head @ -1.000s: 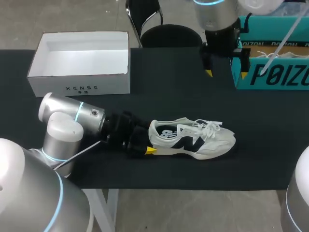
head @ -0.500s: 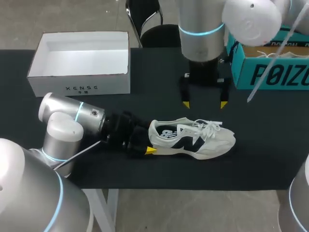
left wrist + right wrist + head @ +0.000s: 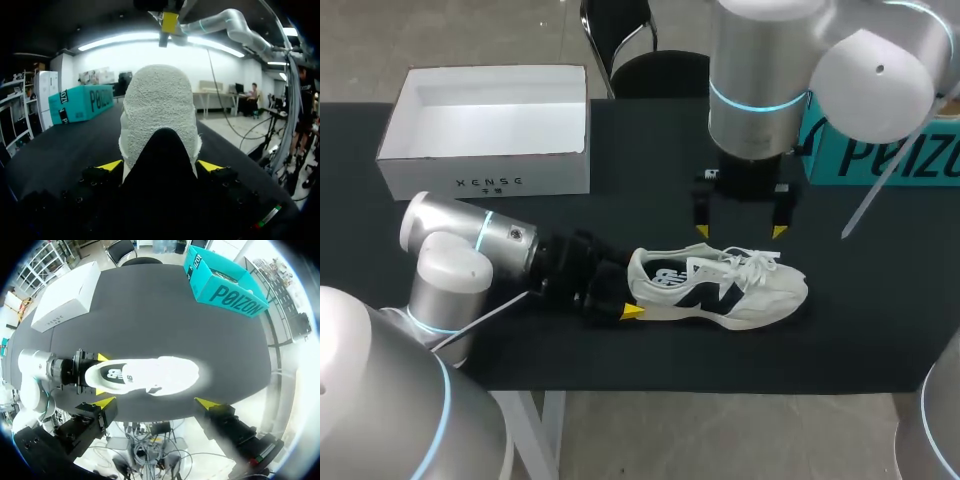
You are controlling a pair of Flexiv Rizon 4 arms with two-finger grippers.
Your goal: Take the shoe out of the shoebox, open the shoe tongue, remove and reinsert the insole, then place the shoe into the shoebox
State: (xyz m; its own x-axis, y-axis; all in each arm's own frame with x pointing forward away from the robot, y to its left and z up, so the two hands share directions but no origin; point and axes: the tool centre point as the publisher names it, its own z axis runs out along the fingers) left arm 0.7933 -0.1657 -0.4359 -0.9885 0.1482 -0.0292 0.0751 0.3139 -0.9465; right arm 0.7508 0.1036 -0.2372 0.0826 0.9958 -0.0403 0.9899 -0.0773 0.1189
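Note:
A white sneaker (image 3: 720,288) with a dark logo stands on its sole on the black table (image 3: 650,170), toe pointing right. My left gripper (image 3: 620,300) reaches in from the left, and in its own view both yellow fingertips (image 3: 110,165) press the sides of the grey heel (image 3: 160,115), so it is shut on the shoe. Above the laces and tongue hangs my right gripper (image 3: 740,232), open and empty, pointing down. From its wrist the sneaker (image 3: 145,376) lies below, ahead of the spread gripper (image 3: 156,402). The open white shoebox (image 3: 490,120) stands empty at the back left.
A teal box (image 3: 880,150) stands at the back right, partly behind my right arm, and shows as the teal box (image 3: 225,285) in the right wrist view. The table's front edge runs close below the shoe.
My right arm has swung from the back right beside the teal box forward and left, coming down over the shoe's laces with its fingers spread along the shoe. Left arm and shoe stayed still.

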